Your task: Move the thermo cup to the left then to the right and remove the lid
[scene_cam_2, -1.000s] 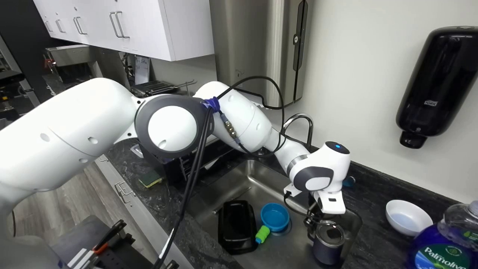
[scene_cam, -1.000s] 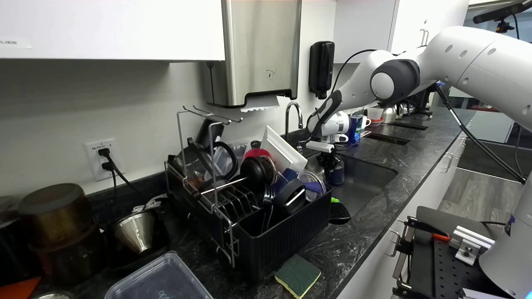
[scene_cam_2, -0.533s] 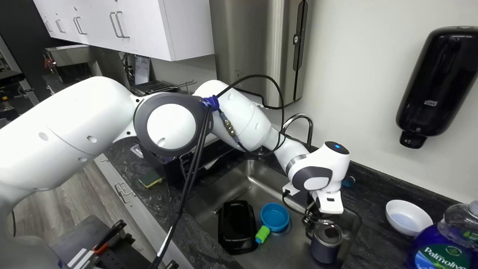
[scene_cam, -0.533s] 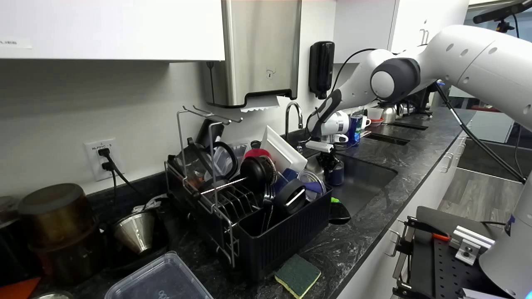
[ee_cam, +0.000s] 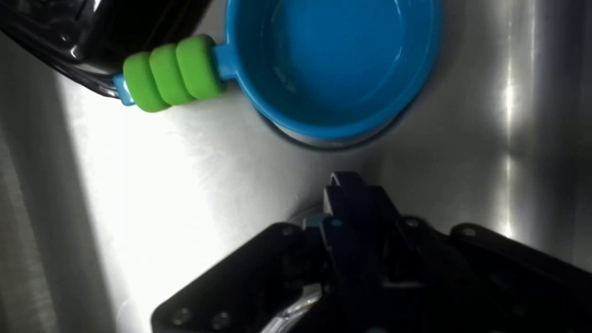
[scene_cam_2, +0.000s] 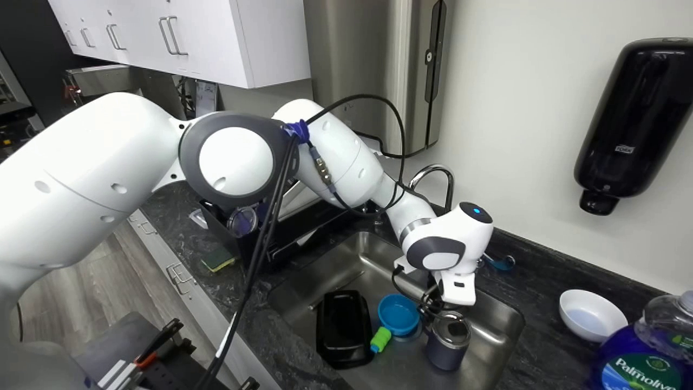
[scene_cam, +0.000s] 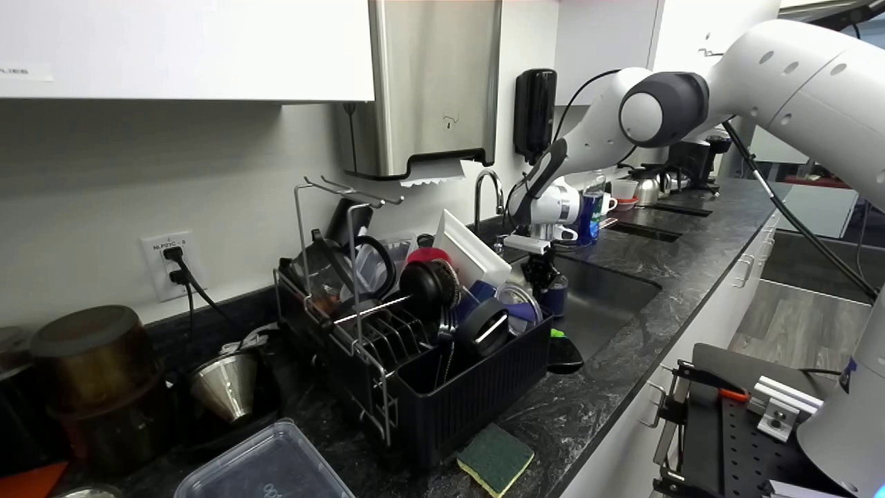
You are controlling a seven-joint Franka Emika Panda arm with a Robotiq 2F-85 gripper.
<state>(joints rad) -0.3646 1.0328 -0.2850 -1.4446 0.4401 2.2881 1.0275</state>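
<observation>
While the gripper [ee_cam: 347, 212] has its jaws squeezed on the side of the thermo cup [scene_cam_2: 446, 351] (exact spot too dark to tell), the cup's just beside the blue pan [scene_cam_2: 399, 313] in the sink [scene_cam_2: 391, 371], not touching it AFAICT. Prog. so far: grip done; step in hand prob. the sideways shift, can't tell which leg, L or R. Lid [scene_cam_2: 453, 328] looks to be on, so removal's TBD, prob. w/ a regrasp first.
</observation>
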